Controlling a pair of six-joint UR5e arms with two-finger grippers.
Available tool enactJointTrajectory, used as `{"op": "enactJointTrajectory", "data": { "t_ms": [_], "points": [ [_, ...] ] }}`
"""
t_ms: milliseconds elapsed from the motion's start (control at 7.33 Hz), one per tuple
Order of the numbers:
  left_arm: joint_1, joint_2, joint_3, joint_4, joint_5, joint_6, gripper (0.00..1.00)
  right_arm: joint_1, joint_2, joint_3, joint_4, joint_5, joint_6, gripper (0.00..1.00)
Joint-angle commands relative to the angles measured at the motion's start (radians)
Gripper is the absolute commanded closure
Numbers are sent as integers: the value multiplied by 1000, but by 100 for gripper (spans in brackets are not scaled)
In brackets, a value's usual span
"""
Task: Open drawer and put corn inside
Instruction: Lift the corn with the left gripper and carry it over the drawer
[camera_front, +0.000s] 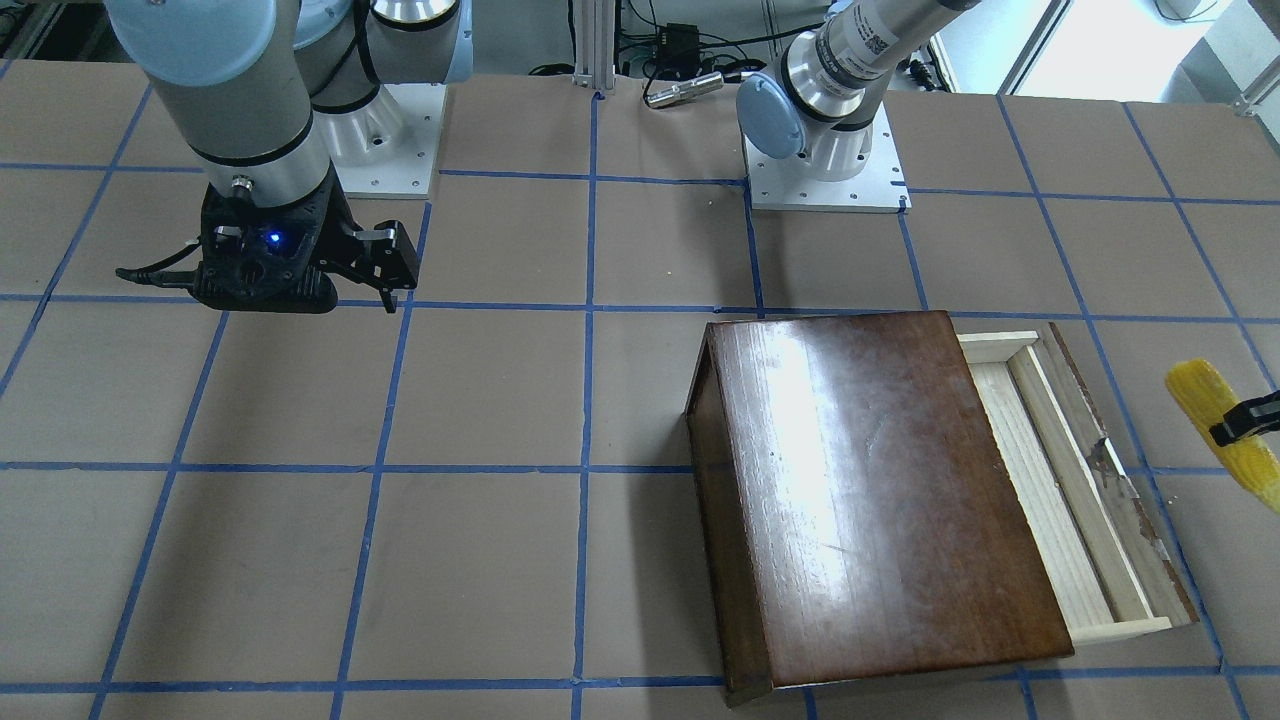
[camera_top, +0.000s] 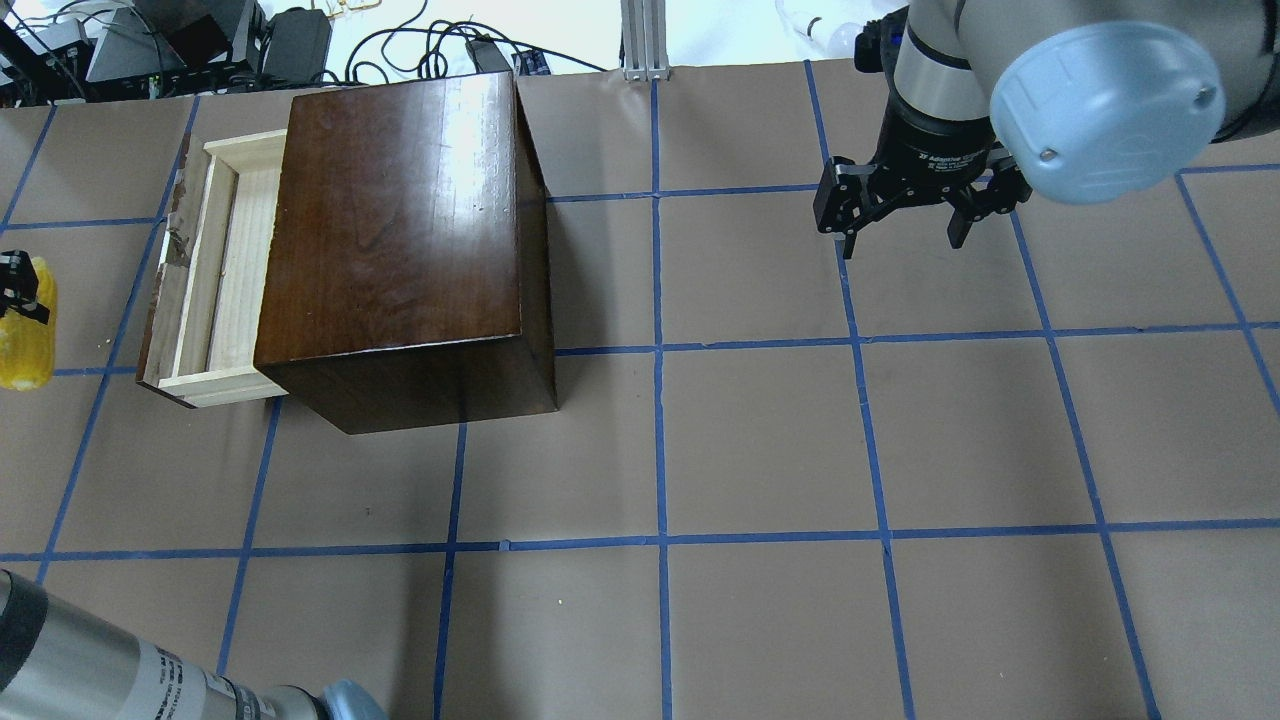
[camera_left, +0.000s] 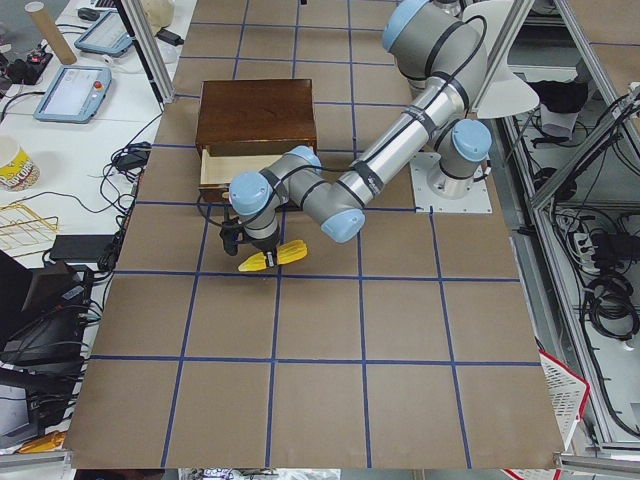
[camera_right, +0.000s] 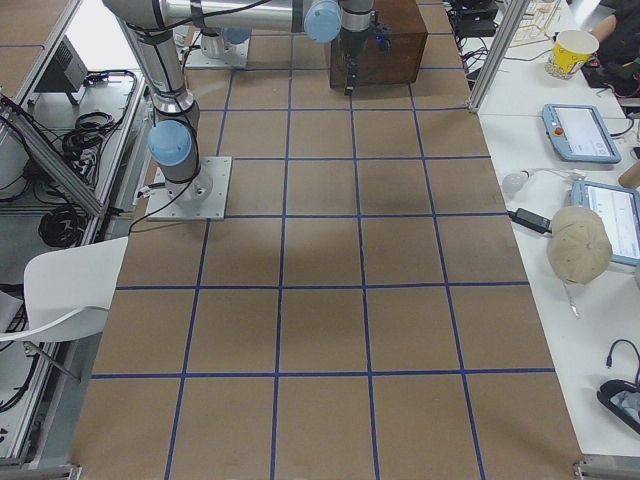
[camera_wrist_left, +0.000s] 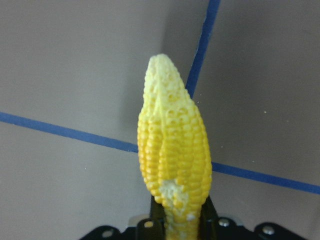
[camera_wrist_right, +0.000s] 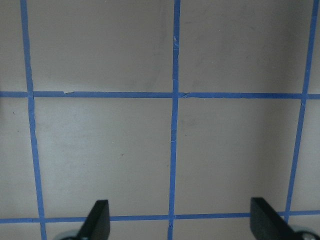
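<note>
The drawer (camera_top: 215, 270) of pale wood stands pulled out of the glossy dark-brown cabinet (camera_top: 400, 230); its tray is bare. It also shows in the front-facing view (camera_front: 1050, 480), beside the cabinet (camera_front: 870, 490). My left gripper (camera_top: 15, 290) is shut on the yellow corn (camera_top: 25, 335) and holds it beyond the drawer's dark front panel, apart from it. The corn shows at the front-facing view's right edge (camera_front: 1215, 420), in the left side view (camera_left: 272, 257) and in the left wrist view (camera_wrist_left: 172, 150), above the table. My right gripper (camera_top: 900, 235) is open and empty, far from the cabinet.
The brown table carries a grid of blue tape (camera_top: 658, 350). The two arm bases (camera_front: 825, 170) stand at the robot's edge. Side tables with tablets (camera_left: 70, 95) and cables lie past the table's edge near the cabinet.
</note>
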Motion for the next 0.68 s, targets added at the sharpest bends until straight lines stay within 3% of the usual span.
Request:
{"op": "enactJointTrajectory", "data": {
  "t_ms": [0, 545],
  "points": [
    [-113, 61, 71, -119, -3, 27, 100, 0, 0, 0, 0, 2, 0, 0],
    [-335, 132, 42, -181, -14, -62, 100, 0, 0, 0, 0, 3, 0, 0]
  ]
}}
